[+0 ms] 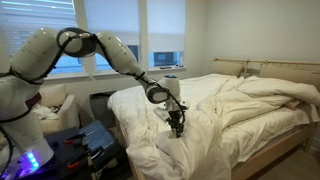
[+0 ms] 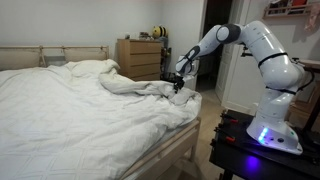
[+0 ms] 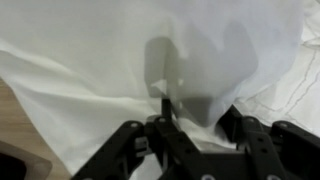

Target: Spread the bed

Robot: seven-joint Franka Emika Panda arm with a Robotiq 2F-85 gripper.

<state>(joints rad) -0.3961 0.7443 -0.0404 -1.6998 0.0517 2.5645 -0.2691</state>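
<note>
The bed [image 1: 286, 149] has a pale wooden frame and headboard, and it shows in both exterior views [image 2: 186, 150]. Its bulky white duvet [image 1: 255, 98] lies crumpled in heaps toward the headboard [image 2: 95, 78]. My gripper [image 1: 177, 124] points down at the foot corner of the bed [image 2: 178, 88]. In the wrist view my gripper [image 3: 200, 112] has a fold of the white duvet [image 3: 110, 60] between its fingers and is still closing on it. The fingertips are partly hidden by the cloth.
A small white armchair [image 1: 55, 104] stands by the window next to the robot base [image 1: 30, 158]. A wooden dresser [image 2: 138, 55] stands against the far wall. The robot stand [image 2: 262, 140] is beside the bed's foot. Wooden floor [image 3: 14, 130] shows beyond the bed edge.
</note>
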